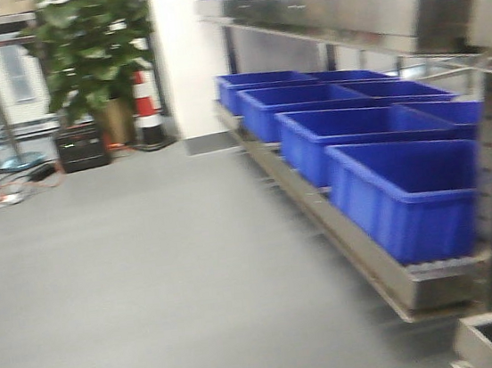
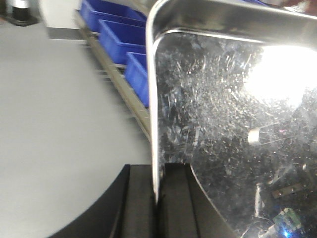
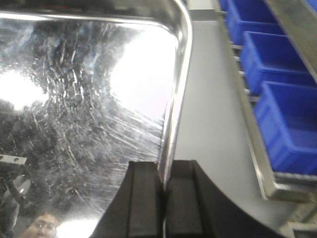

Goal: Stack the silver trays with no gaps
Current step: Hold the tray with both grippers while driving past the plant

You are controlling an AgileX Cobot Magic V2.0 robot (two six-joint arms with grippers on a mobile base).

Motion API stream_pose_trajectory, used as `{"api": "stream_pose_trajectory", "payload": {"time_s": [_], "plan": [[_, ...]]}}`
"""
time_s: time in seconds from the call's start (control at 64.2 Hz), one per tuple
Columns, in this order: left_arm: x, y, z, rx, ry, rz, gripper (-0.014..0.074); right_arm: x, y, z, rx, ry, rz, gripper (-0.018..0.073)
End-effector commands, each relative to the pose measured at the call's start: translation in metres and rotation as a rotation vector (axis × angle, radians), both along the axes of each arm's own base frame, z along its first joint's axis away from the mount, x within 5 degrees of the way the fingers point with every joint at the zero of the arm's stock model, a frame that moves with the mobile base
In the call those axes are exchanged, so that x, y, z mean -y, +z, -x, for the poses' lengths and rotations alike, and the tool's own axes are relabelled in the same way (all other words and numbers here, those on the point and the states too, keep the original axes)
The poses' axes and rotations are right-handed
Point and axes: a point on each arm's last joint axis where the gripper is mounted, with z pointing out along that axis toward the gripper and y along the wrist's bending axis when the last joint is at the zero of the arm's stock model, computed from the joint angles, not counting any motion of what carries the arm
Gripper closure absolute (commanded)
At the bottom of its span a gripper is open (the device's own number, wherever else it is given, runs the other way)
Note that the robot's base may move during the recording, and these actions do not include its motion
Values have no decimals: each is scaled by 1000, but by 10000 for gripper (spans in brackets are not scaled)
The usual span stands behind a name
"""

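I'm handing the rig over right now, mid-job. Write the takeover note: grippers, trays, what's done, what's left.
Grippers: left gripper is shut on one rim of the silver tray. The right gripper is shut on a rim too, apparently the same tray's opposite edge.
Where: the tray is held off the grey floor, near the shelf of blue bins.
Done: tray in hand.
Left: no other tray or stack is in view. Find it, then seat this one fully nested, no gap.

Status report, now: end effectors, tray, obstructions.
Left end effector shut on tray rim. Right end effector shut on tray rim too. No second tray in view. Bins at right.
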Motion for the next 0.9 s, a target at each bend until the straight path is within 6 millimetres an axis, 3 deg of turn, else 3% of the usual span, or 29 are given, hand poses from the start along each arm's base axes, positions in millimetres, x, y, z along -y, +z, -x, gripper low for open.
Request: {"api": "stream_pose_trajectory", "payload": {"time_s": [0.0,0.888], "plan": [[3,8,1,58,-17,41,613,-3,7,2,54,54,-18,626],[3,8,1,58,-17,41,613,-3,7,2,54,54,-18,626]]}}
